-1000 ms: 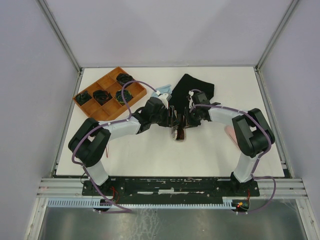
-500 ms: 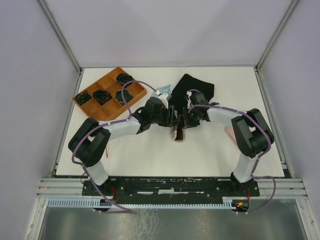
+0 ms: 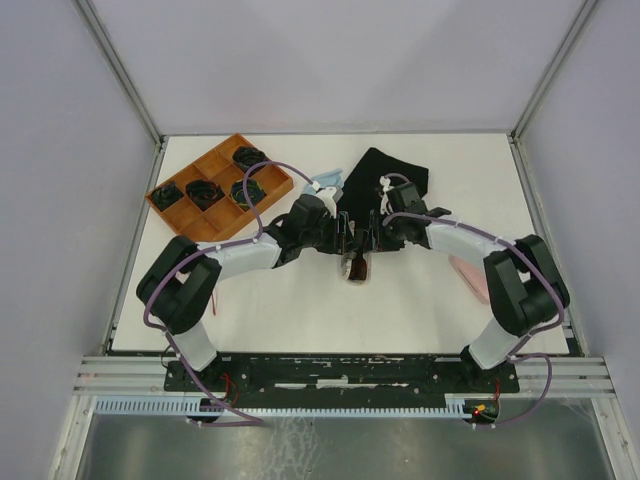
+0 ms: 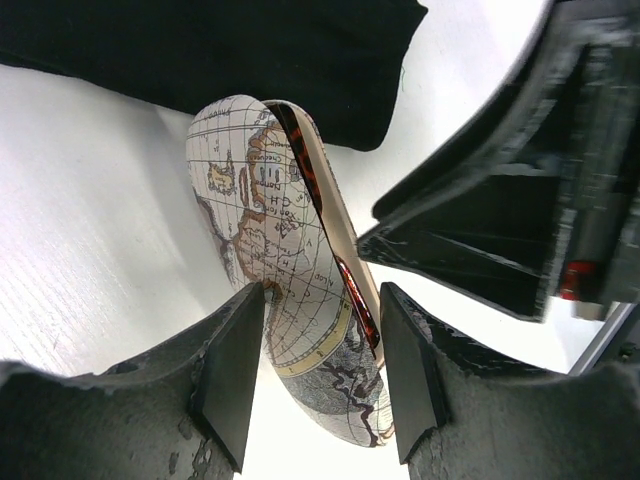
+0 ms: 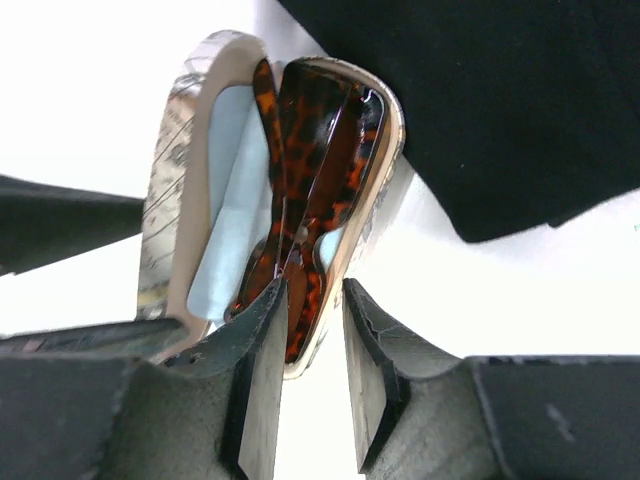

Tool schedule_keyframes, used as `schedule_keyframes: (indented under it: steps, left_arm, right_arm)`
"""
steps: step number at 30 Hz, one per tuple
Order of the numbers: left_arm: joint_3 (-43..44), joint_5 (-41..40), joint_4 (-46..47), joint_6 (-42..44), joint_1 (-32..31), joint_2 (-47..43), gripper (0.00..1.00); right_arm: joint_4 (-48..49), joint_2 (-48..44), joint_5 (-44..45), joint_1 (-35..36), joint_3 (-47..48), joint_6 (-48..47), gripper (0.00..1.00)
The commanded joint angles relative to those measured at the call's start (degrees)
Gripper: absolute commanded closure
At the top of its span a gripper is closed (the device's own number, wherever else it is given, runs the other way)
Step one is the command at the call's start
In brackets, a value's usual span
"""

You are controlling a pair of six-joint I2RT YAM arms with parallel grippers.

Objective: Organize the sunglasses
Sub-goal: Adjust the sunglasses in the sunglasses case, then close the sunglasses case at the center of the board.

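Carefully: the left tool (image 4: 318, 362) clamps the map-print case (image 4: 240, 200), with the sunglasses (image 5: 310, 150) folded inside the case. The right tool (image 5: 305, 330) straddles the case's rim, grip unclear; it should back off straight, leaving the sunglasses seated.

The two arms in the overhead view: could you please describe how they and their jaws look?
Both the left arm and right arm have pale grey links between bulky black joints, with a thin purple cable looping along each. The jaws of the left gripper and right gripper are matte black, wedge-shaped blocks with scuffed, rough surfaces.
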Motion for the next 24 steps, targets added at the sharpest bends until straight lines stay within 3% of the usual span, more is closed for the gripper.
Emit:
schedule_keyframes:
  steps: [1,5,13,24]
  left_arm:
    - [-0.28,-0.28,1.13,0.78,0.16,-2.54,0.42]
    - [0.05,-0.17,0.96,0.78,0.13,-2.32,0.41]
    - [0.3,0.03,0.7,0.6,0.13,-2.42,0.41]
    - [0.48,0.88,0.78,0.26,0.15,-1.93,0.44]
  right_arm:
    - [3.23,-6.45,1.92,-1.03,-3.38,1.17,0.63]
    - [5.48,-7.14,2.61,-2.44,-6.39,2.85,0.64]
    - [10.72,-2.01,-1.18,-3.78,-7.96,6.69,0.81]
    - [12.29,2.1,-6.03,-3.76,-5.85,6.82,0.81]
